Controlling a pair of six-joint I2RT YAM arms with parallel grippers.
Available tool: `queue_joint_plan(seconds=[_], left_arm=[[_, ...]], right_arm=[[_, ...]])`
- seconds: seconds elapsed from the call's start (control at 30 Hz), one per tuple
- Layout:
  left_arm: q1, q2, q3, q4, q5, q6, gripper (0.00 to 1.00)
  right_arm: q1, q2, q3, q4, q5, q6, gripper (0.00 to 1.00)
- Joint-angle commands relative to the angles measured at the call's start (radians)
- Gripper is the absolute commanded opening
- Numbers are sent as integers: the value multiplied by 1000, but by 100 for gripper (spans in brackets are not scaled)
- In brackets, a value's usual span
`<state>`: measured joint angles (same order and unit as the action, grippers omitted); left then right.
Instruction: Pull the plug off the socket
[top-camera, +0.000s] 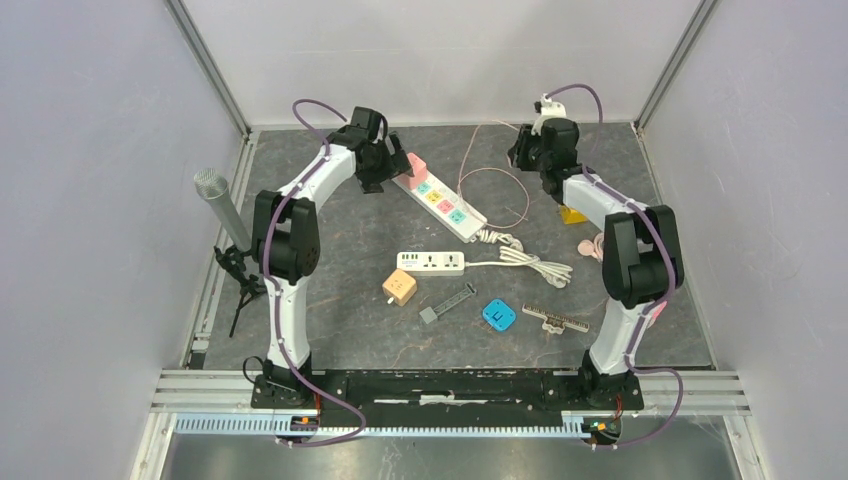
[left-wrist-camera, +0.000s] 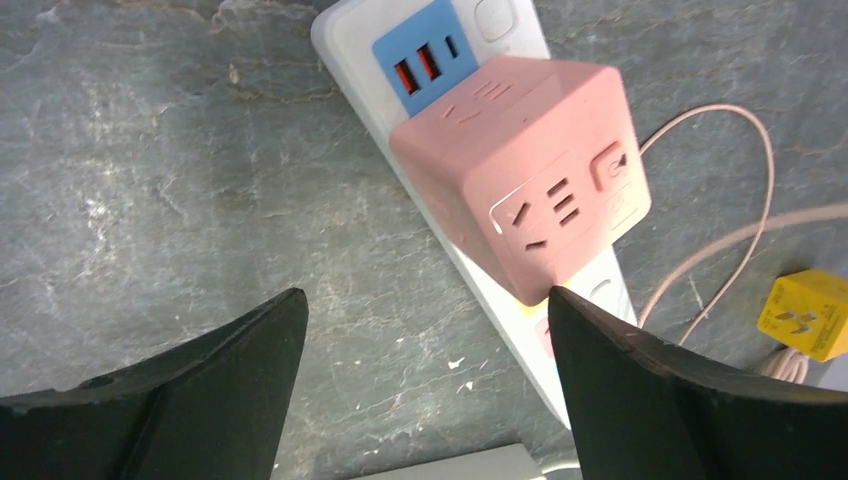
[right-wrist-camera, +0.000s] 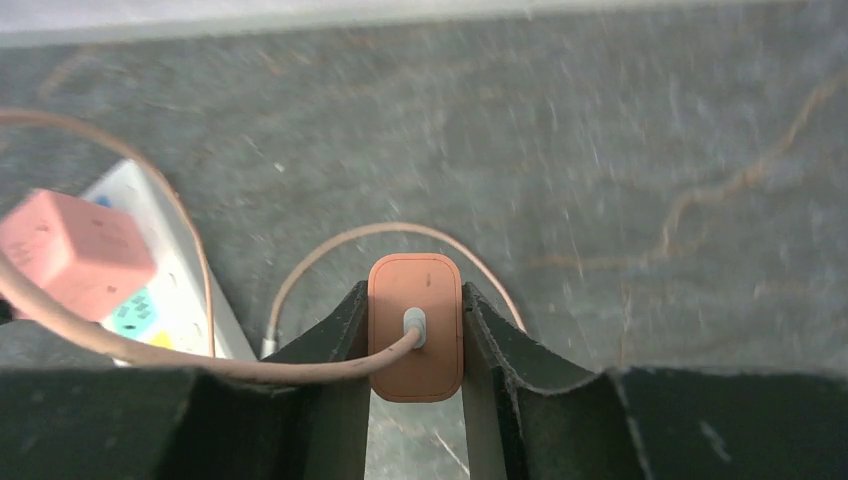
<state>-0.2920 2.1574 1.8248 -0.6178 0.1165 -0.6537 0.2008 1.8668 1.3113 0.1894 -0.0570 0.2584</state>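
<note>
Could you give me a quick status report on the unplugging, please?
Left gripper open, hovering by pink cube on power strip. Right gripper shut on plug, cable trailing, away from the strip. Nothing seen blocking.

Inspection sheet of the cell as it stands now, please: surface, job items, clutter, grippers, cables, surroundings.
Surface: dark marbled table, scuffed.
Job's things: pink plug is off the multi-socket strip; a pink cube adapter sits on the strip.
Clutter: second white strip, tan cube, grey bar, blue square, comb-like strip, yellow block.
Grippers: left gripper open, beside the adapter; right gripper shut on the plug.
Cables: pink cable loops from the plug; white cord bundled.
Surroundings: microphone on the left, plain walls.
</note>
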Motion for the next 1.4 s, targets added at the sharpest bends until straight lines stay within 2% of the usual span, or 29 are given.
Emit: queue_joint_plan(seconds=[0.0,0.23,0.37,0.43,0.5,0.63,0.73,0.9,1.2,1.37], left_arm=[[0,-10,35,-86,-3,77,99],[0,-91,18,-86,-28,92,100],[1,-121,9,-86,-36,90,100],[1,-133,7,-83,-43,87,100],[1,-148,1,-83,-60,86,100],[6,-185,-18,-85,-95,81,100],[20,-225,-38,-88,-90,59,100],[31,-289,-73,-89,-104,72,100],[34,-380,-156,-118,-103,100,100],[44,-371,-218,33,102,23,100]], right_arm=[[-19,48,-11,-146,0,138,0],[-63,117,-21,-173,-153,261,2],[-77,146,-48,-122,-267,346,13],[-79,146,-74,-84,-293,373,22],[-79,141,-99,-52,-294,389,40],[-83,64,-177,42,-269,387,69],[-86,5,-189,38,-217,338,82],[-86,-49,-206,15,-202,300,87],[-77,-241,-366,39,-198,239,89],[-75,-298,-386,51,-271,159,88]])
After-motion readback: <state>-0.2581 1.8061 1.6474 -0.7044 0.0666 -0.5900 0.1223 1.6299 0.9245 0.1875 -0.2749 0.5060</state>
